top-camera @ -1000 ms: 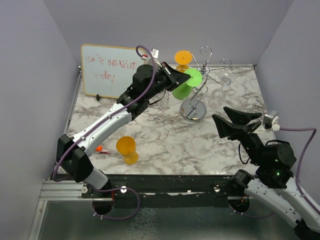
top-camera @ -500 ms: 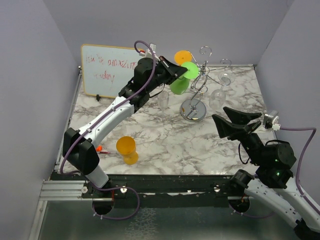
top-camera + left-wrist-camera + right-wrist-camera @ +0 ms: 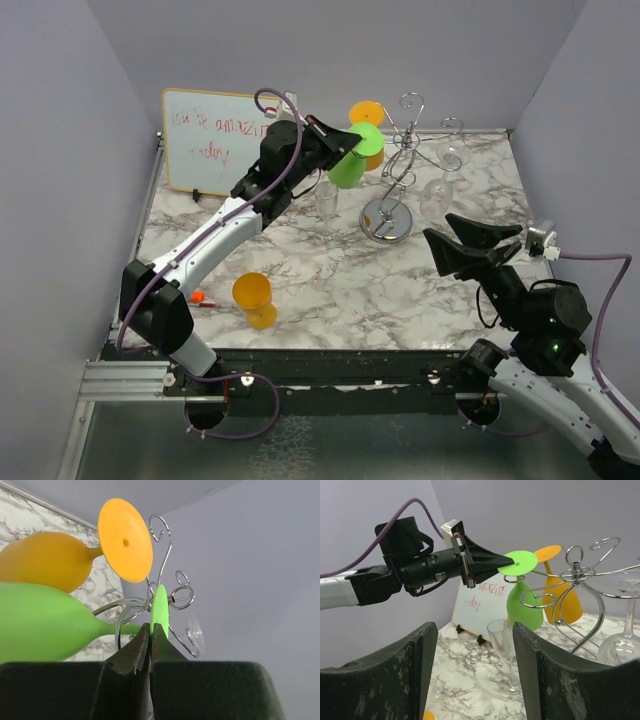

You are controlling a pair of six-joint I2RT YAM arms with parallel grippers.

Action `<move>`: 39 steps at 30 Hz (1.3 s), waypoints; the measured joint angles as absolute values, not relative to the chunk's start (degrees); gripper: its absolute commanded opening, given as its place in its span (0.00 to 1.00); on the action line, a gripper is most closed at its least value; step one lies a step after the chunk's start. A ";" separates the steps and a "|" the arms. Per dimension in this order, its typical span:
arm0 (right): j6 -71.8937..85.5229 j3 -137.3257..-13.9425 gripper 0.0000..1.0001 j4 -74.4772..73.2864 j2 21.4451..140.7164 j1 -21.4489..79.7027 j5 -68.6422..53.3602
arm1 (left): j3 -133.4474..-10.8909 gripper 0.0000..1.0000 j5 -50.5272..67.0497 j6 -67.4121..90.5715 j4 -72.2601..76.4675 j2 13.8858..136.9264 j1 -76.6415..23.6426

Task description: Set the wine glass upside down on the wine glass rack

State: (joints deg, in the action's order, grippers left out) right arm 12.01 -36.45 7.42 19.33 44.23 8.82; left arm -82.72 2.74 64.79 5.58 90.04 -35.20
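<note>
One green wine glass, bowl cropped, in left gripper

Marble table: rack, whiteboard, upright orange glass

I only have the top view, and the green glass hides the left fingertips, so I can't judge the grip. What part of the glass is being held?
Observer: The left gripper is shut on the edge of the flat foot of the green wine glass, seen edge-on from the left wrist.
Operator: Is the glass inverted?
Observer: Yes. From the right wrist, its foot is on top and the bowl hangs below.
Operator: Is it seated on the rack?
Observer: I cannot tell. A wire curl of the rack lies close by the stem under the foot, and the gripper is clamped on.
</note>
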 measured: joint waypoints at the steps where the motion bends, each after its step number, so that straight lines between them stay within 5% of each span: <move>1: 12.01 -36.45 0.67 7.42 19.33 44.23 8.82 | -82.26 0.00 2.52 64.88 5.80 89.76 -35.18; 33: 13.19 -36.42 0.67 7.88 20.73 44.23 8.80 | -75.02 0.00 10.11 67.16 11.92 85.45 -34.61; 39: 13.52 -36.42 0.67 7.88 20.73 44.23 8.78 | -74.83 0.12 11.14 67.11 13.06 86.43 -34.57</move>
State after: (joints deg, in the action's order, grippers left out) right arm 13.52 -36.42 7.88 20.73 44.23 8.78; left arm -74.83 11.14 67.11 13.06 86.43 -34.57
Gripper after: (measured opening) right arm 0.668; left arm 0.052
